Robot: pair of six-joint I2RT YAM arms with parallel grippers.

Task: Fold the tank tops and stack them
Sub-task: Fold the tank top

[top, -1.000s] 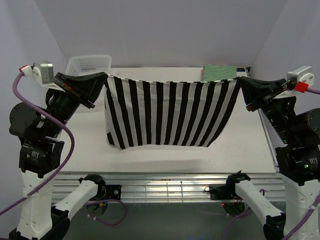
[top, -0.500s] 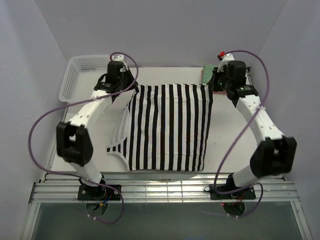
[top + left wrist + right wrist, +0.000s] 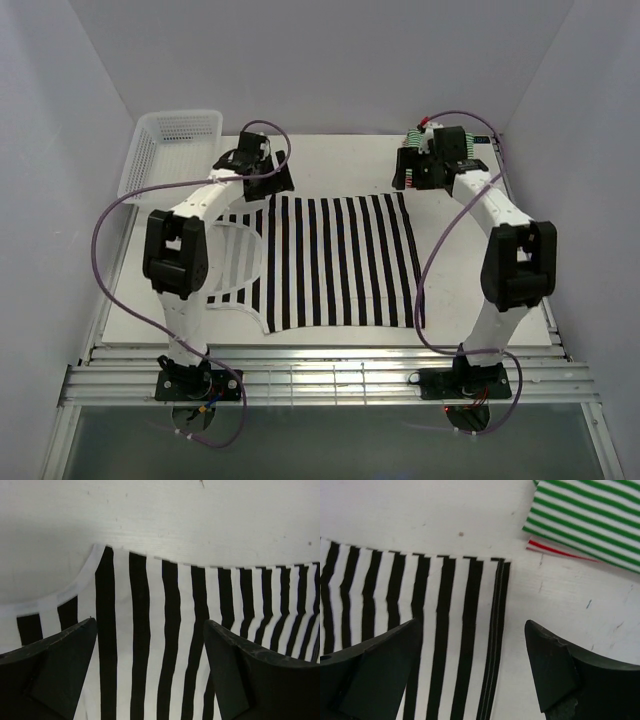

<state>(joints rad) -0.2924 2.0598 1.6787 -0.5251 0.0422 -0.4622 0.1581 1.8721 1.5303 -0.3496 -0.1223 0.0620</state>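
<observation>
So we've got the black-and-white tank top (image 3: 330, 260) spread flat on the white tabletop (image 3: 340, 160). The left claw (image 3: 150, 625) sits over its far-left corner and the right claw (image 3: 470, 625) over its far-right corner. Both are spread wide, gripping nothing. Just past that far-right corner lies the folded green-and-white tank top (image 3: 590, 515), with a sliver of the red-and-white tank top (image 3: 555, 550) peeking out toward the black-and-white one. The white mesh basket (image 3: 180, 113) sits well beyond the far-left corner. Pale lavender walls all round.
</observation>
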